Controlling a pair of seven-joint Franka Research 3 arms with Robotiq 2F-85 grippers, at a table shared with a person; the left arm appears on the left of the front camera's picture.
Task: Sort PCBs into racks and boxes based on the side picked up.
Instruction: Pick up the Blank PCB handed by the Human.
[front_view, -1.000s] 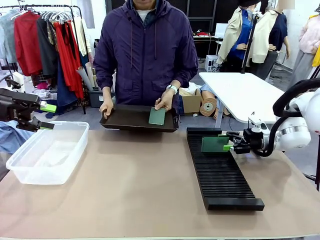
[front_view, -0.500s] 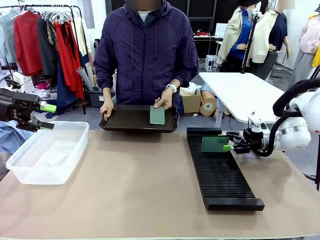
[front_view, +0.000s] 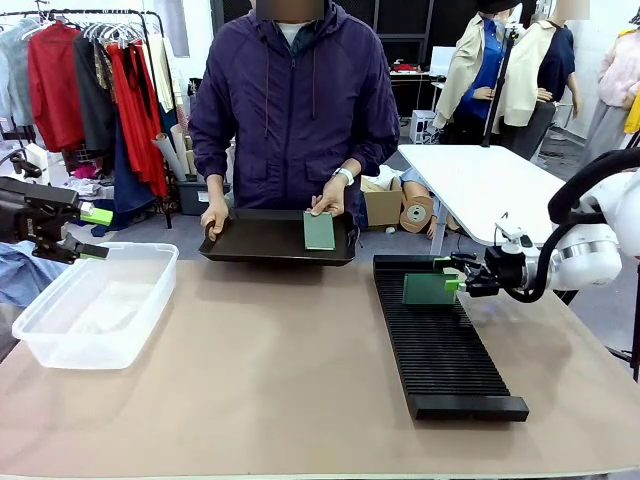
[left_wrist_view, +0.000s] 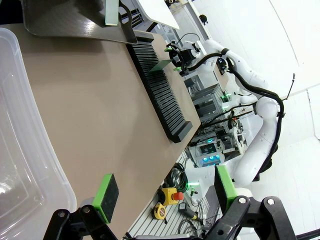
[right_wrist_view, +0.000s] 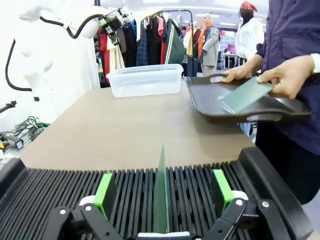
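One green PCB stands upright in a slot near the far end of the long black rack. My right gripper is open around it. In the right wrist view the board rises between the green pads with a gap on each side. The person holds a dark tray at the far edge, with a hand on a second PCB lying in it. My left gripper hangs open and empty over the far left end of the clear box.
The box holds nothing I can make out. Bare tan tabletop lies between box and rack. A clothes rail, cardboard boxes and a white table stand behind the person.
My right gripper has lifted a little at the rack while the board stays in its slot. The person's hand has nudged the tray board slightly. The left arm has not moved.
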